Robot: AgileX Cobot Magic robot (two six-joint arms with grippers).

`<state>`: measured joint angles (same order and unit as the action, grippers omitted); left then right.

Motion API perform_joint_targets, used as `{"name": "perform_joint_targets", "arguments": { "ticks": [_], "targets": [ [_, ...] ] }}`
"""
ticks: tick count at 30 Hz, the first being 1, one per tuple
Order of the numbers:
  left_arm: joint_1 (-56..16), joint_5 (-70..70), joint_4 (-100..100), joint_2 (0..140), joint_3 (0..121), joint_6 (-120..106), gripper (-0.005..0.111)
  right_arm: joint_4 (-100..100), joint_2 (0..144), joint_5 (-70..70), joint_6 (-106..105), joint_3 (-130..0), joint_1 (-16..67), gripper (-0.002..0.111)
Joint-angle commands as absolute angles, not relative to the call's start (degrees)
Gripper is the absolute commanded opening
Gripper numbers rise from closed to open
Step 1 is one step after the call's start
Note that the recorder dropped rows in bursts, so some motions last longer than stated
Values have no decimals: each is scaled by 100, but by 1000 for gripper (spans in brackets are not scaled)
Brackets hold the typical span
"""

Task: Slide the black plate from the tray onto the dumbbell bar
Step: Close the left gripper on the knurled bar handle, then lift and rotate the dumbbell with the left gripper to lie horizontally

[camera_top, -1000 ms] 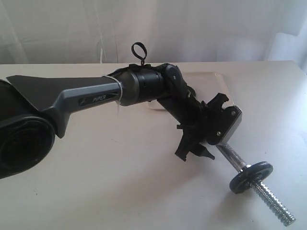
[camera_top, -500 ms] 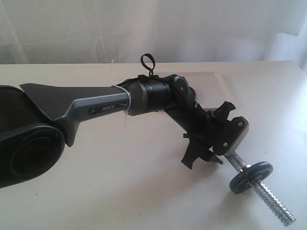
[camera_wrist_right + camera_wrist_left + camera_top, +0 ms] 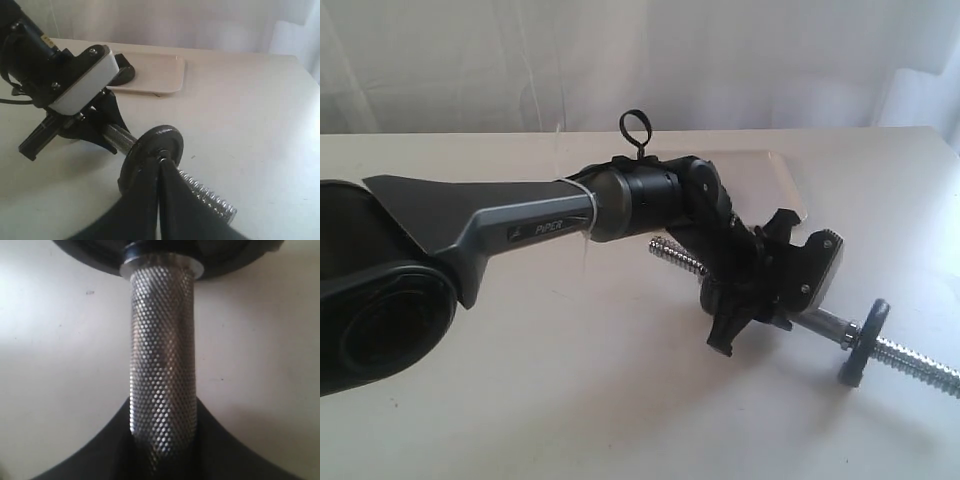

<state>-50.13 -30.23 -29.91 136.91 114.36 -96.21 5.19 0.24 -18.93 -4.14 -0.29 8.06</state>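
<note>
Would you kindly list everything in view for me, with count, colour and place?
table: one, off-white, under everything.
tray: one, pale white, on the table.
black plate: one, black, on the dumbbell bar.
second disc: one, black, in the tray, partly hidden.
dumbbell bar: one, chrome, in the left gripper.
curtain: one, white, behind the table.
left gripper: one, black, closed round the bar.
right gripper: one, black, shut, near the plate.

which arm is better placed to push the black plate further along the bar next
Right. The right gripper, shut, has its tips clear of the black plate, which is already on the dumbbell bar. The left gripper is occupied, clamped around the bar's knurled middle.
</note>
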Motion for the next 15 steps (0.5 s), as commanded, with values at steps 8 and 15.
{"name": "perform_joint_targets", "arguments": {
  "ticks": [8, 15],
  "targets": [
    [-5067, -3996, -1556, 13508, 11393, -7939, 0, 489, 0, -1838, -421, 0, 795, 0],
    [-5042, -4404, -1013, 13333, 11393, -7168, 0, 489, 0, -1838, -421, 0, 795, 0]
  ]
}}
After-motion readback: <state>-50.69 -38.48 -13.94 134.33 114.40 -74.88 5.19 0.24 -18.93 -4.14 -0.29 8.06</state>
